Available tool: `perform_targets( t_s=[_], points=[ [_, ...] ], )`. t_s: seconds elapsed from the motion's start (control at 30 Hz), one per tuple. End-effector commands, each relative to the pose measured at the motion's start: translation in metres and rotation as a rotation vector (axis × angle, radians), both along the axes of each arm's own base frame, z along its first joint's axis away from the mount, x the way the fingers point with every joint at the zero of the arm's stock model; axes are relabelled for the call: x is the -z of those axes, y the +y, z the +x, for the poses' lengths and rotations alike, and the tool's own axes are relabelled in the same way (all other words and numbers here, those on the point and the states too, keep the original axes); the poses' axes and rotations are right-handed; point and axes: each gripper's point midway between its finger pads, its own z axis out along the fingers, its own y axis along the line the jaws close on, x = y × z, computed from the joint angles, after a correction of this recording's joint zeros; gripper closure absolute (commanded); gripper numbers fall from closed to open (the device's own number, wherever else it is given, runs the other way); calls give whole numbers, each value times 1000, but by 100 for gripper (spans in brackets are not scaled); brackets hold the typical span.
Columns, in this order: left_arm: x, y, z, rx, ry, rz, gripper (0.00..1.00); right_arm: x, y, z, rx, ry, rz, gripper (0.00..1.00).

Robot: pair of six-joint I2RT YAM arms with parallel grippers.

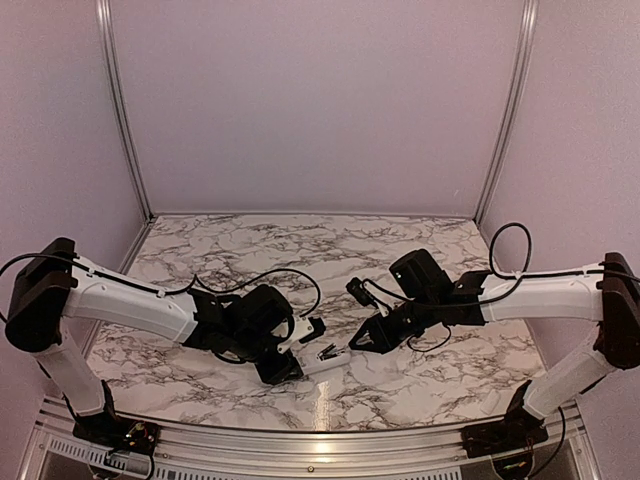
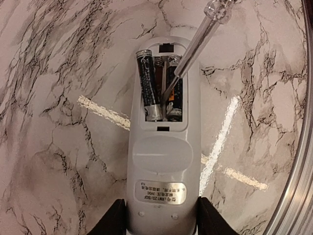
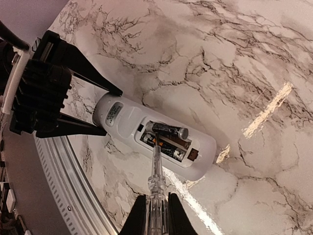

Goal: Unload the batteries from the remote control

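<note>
The white remote control (image 2: 159, 156) lies back side up on the marble, its battery bay open. Two dark batteries sit in the bay: one (image 2: 148, 83) is tilted up at one end, the other (image 2: 176, 93) lies flat. My left gripper (image 2: 161, 220) is shut on the remote's label end. My right gripper (image 3: 156, 215) is shut on a long thin clear-grey stick (image 3: 156, 176), whose tip is in the bay between the batteries (image 3: 168, 129). In the top view the left gripper (image 1: 285, 362) and right gripper (image 1: 365, 338) meet over the remote (image 1: 318, 358) near the front middle.
A metal rail (image 1: 320, 440) runs along the table's near edge, in front of the remote. The marble tabletop (image 1: 300, 250) stretches back to pale walls with metal corner posts (image 1: 125, 110). Loose black cables (image 1: 290, 275) hang off both wrists.
</note>
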Motion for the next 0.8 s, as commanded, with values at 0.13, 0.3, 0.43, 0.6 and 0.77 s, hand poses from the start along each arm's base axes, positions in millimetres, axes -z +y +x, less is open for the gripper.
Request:
perform_targets(
  t_s=[0.13,0.3,0.43,0.6,0.77],
  points=[
    [4,-2,3,-12,-3,-1,100,-4,6,-5,-30,12,-1,100],
    [4,-2,4,-28,0,-5,100,-6,7,-4,-34,8,-2,100],
    [4,-2,4,-42,7,-6,100,-8,8,-3,-39,2,-4,100],
    [4,-1,5,-44,5,-3,100,-15,8,-1,-45,-15,-8,100],
    [2,0,6,-51,-4,-7,100,-37,8,7,-30,-65,-6,100]
  ],
)
